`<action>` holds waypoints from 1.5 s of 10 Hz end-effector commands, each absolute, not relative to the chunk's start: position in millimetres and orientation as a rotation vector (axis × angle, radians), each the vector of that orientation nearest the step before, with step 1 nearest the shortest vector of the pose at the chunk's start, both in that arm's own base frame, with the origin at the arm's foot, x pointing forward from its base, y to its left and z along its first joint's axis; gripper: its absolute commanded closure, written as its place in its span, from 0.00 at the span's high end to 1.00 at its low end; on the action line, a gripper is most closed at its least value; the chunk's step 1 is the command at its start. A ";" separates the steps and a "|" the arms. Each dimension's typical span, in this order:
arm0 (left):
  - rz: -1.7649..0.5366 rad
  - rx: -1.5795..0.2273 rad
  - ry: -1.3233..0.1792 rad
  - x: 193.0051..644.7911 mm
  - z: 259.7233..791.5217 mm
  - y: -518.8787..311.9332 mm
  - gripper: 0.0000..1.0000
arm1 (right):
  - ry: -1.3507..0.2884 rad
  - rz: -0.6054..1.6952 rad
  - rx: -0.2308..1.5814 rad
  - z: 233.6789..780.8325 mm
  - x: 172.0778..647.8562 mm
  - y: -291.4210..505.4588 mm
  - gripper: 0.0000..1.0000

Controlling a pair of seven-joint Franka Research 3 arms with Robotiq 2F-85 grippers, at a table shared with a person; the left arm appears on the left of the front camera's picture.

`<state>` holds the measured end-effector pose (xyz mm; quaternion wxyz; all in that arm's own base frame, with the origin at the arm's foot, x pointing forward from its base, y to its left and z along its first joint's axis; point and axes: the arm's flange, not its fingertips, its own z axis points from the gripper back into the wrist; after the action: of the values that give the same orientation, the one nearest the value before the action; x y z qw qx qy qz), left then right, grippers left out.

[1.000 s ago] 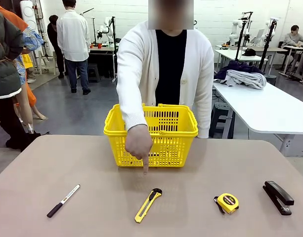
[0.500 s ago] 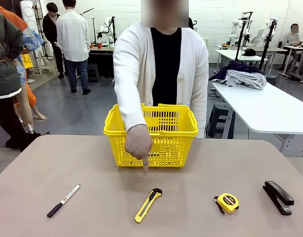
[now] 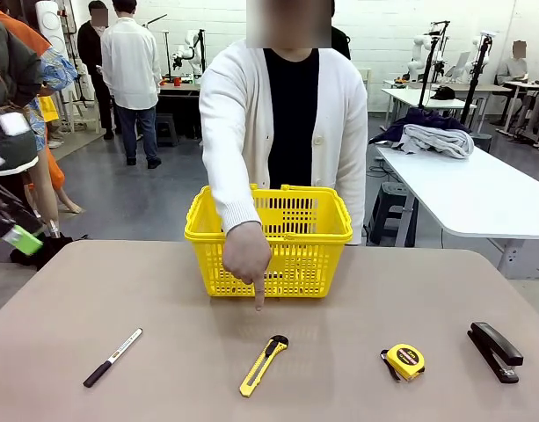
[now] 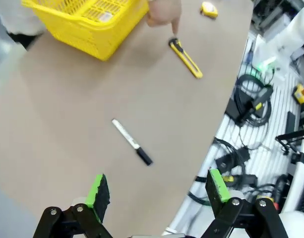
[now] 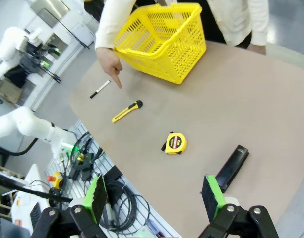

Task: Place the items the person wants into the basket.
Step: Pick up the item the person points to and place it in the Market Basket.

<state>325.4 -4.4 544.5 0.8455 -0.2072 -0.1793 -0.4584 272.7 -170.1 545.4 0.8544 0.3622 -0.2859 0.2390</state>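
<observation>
The person's hand (image 3: 247, 257) points a finger down at the yellow utility knife (image 3: 263, 365), which lies on the table in front of the yellow basket (image 3: 269, 242). A yellow-and-black tape measure (image 3: 404, 360) lies to the knife's right. My left gripper (image 4: 157, 188) is open and empty, high above the table's left side, looking down on the knife (image 4: 185, 58) and basket (image 4: 92, 25); part of it shows at the left edge (image 3: 14, 224). My right gripper (image 5: 154, 198) is open and empty, high over the near right edge, looking toward the tape measure (image 5: 175, 142) and knife (image 5: 127, 111).
A white marker with a black cap (image 3: 112, 357) lies at the near left and a black stapler (image 3: 495, 350) at the near right. The tan table (image 3: 163, 299) has bare room between the tools. Cables and equipment lie below the near edge (image 5: 87, 163).
My left gripper has come into the front view at the left edge. The person's hand keeps pointing at the knife; the tools have not moved.
</observation>
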 end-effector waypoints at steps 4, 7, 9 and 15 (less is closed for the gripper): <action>-0.771 -0.171 -0.185 332.6 515.0 -151.6 1.00 | -0.620 0.511 0.781 545.3 273.0 -170.7 1.00; -0.710 -0.043 -0.247 345.0 482.8 -209.2 1.00 | -0.620 0.511 0.781 545.3 273.0 -170.7 1.00; -0.718 -0.041 -0.220 344.2 470.5 -229.5 1.00 | -0.620 0.511 0.781 545.3 273.0 -170.7 1.00; -0.761 -0.064 -0.190 339.5 448.4 -251.0 1.00 | -0.620 0.511 0.781 545.3 273.0 -170.7 1.00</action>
<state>342.7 -252.3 445.1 0.9237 -0.0349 -0.0906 -0.3707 272.6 -170.2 545.5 0.8545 0.3619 -0.2859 0.2389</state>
